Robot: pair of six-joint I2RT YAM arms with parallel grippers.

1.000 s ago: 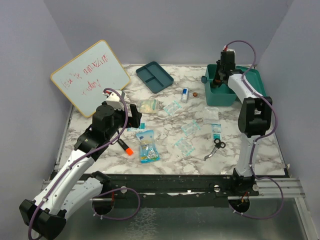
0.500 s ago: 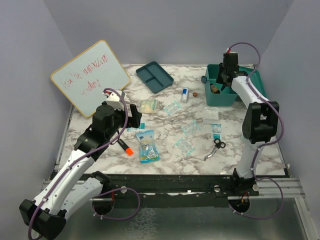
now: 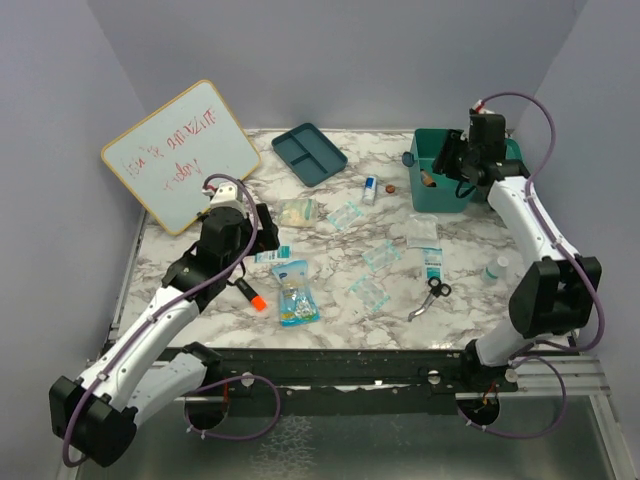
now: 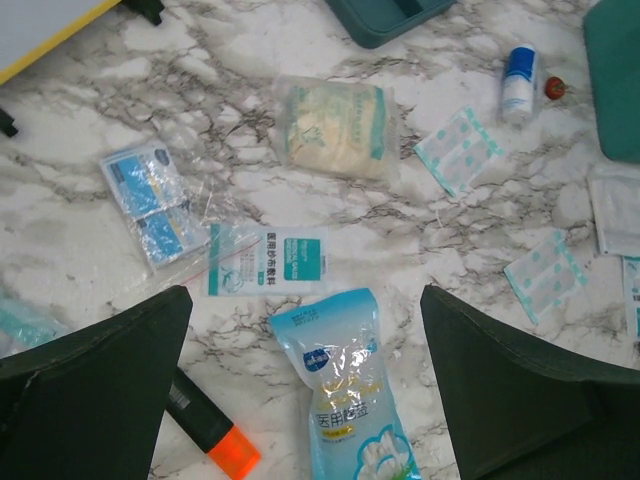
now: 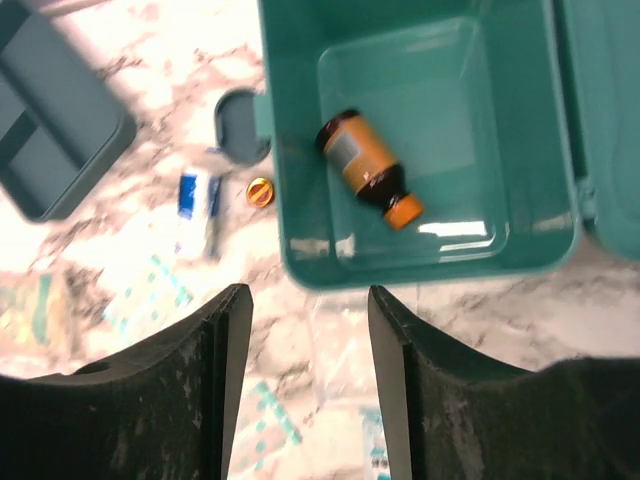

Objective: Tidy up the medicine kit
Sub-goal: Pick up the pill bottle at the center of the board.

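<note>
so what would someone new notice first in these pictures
The open teal box at the far right, a brown bottle lying inside it, with the right claw hovering open above. Next, the small packets strewn across the marble table, and the whiteboard leaning at the far left.

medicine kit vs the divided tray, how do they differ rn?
The medicine kit is a deep box with tall walls; the divided tray is flat and shallow. The medicine kit has one open well; the divided tray has several compartments. The medicine kit holds a brown bottle lying on its side; the divided tray looks bare. Both are teal plastic with rounded corners.
</note>
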